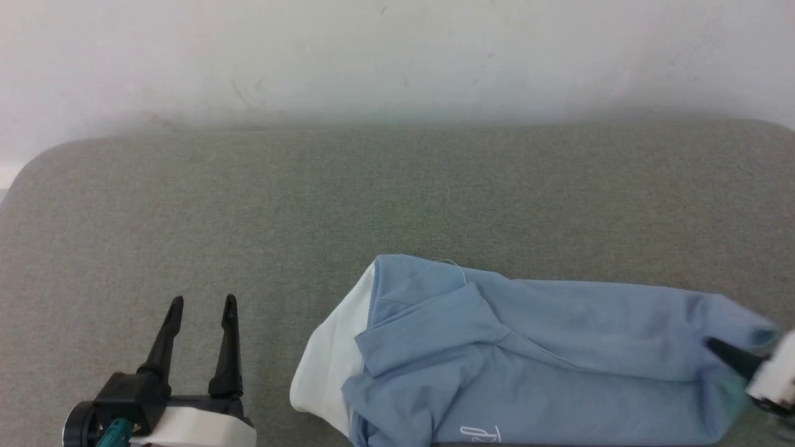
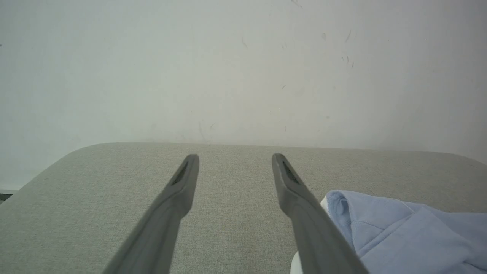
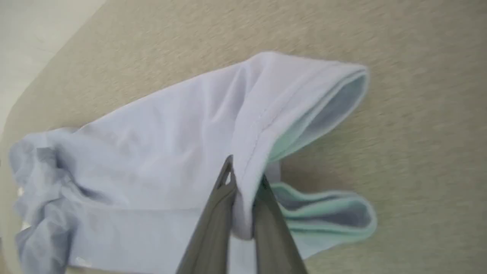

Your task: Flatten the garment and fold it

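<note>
The garment (image 1: 546,354) is a light-blue T-shirt lying crumpled and partly folded over itself at the lower right of the grey surface, with a white part at its left end. It also shows in the left wrist view as the garment (image 2: 399,228) and in the right wrist view as the garment (image 3: 159,144). My right gripper (image 3: 245,177) is shut on a fold of fabric by the hem, lifting it slightly; in the head view the right gripper (image 1: 723,349) sits at the shirt's right end. My left gripper (image 1: 202,302) stands open left of the shirt, holding nothing, and the left gripper (image 2: 235,158) points toward the wall.
The grey fabric-covered surface (image 1: 248,205) has rounded corners and ends at a pale wall (image 1: 397,56) behind. Bare surface lies to the left of and behind the shirt.
</note>
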Controlling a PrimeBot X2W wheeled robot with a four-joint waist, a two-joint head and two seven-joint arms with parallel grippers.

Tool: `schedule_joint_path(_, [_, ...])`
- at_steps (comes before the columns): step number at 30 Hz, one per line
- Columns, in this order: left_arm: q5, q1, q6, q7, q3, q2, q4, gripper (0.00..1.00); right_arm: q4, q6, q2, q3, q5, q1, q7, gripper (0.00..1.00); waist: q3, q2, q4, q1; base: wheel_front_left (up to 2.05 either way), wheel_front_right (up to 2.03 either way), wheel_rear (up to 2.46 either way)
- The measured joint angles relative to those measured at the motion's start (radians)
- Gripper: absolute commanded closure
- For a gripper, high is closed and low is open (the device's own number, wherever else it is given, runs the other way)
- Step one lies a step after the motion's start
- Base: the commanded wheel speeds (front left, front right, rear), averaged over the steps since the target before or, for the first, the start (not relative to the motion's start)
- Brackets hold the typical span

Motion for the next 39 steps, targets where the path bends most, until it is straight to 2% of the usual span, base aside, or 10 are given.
schedule_joint_path(5, [0.000, 0.003, 0.000, 0.000, -0.003, -0.001, 0.003, 0.00, -0.144, 0.000, 0.173, 0.072, 0.253, -0.041, 0.150, 1.00, -0.005, 0.0000, 0.001, 0.0000, 0.00, 0.00, 0.00])
schedule_joint_path(9, [0.000, 0.002, -0.001, 0.000, -0.007, -0.003, 0.006, 0.00, -0.180, 0.000, 0.266, 0.174, 0.337, -0.065, 0.185, 1.00, -0.002, 0.0000, 0.006, 0.0000, 0.00, 0.00, 0.00])
schedule_joint_path(12, [0.000, -0.006, -0.009, 0.000, -0.017, -0.005, 0.012, 0.00, -0.150, 0.000, 0.295, 0.273, 0.346, -0.088, 0.145, 1.00, 0.002, 0.0000, 0.014, 0.0000, 0.00, 0.00, 0.00])
schedule_joint_path(19, [0.000, -0.046, -0.026, 0.000, -0.043, -0.020, 0.038, 0.00, -0.012, 0.000, 0.304, 0.548, 0.373, -0.166, -0.080, 1.00, 0.014, 0.0000, 0.051, 0.0000, 0.00, 0.00, 0.00])
schedule_joint_path(20, [0.000, -0.048, -0.026, 0.000, -0.043, -0.021, 0.041, 0.00, 0.008, 0.000, 0.307, 0.583, 0.374, -0.179, -0.121, 0.71, 0.016, 0.0000, 0.056, 0.0000, 0.00, 0.00, 0.00])
schedule_joint_path(23, [0.000, -0.048, -0.026, 0.000, -0.043, -0.022, 0.051, 0.00, 0.043, 0.000, 0.309, 0.686, 0.397, -0.218, -0.201, 0.51, 0.024, 0.0000, 0.064, 0.0000, 0.00, 0.00, 0.00])
schedule_joint_path(24, [0.000, -0.049, -0.026, 0.000, -0.042, -0.022, 0.052, 0.00, 0.053, 0.000, 0.309, 0.711, 0.398, -0.231, -0.233, 0.00, 0.027, 0.0000, 0.066, 0.0001, 0.00, 0.00, 0.00])
schedule_joint_path(31, [0.000, -0.059, -0.035, 0.000, -0.035, -0.037, 0.062, 0.00, -0.002, 0.000, 0.266, 0.896, 0.319, -0.328, -0.395, 0.00, 0.032, -0.0001, 0.062, 0.0001, 0.00, 0.00, 0.00])
schedule_joint_path(36, [0.003, -0.058, -0.035, 0.000, -0.025, -0.041, 0.077, 0.00, -0.117, 0.000, 0.095, 1.020, 0.097, -0.402, -0.567, 0.00, 0.018, 0.0000, 0.050, 0.0000, 0.00, 0.00, 0.00])
schedule_joint_path(39, [0.010, -0.053, -0.033, 0.000, -0.016, -0.043, 0.084, 0.00, -0.111, 0.000, 0.009, 0.975, -0.096, -0.399, -0.671, 0.00, 0.004, 0.0000, 0.038, 0.0000, 0.00, 0.00, 0.00])
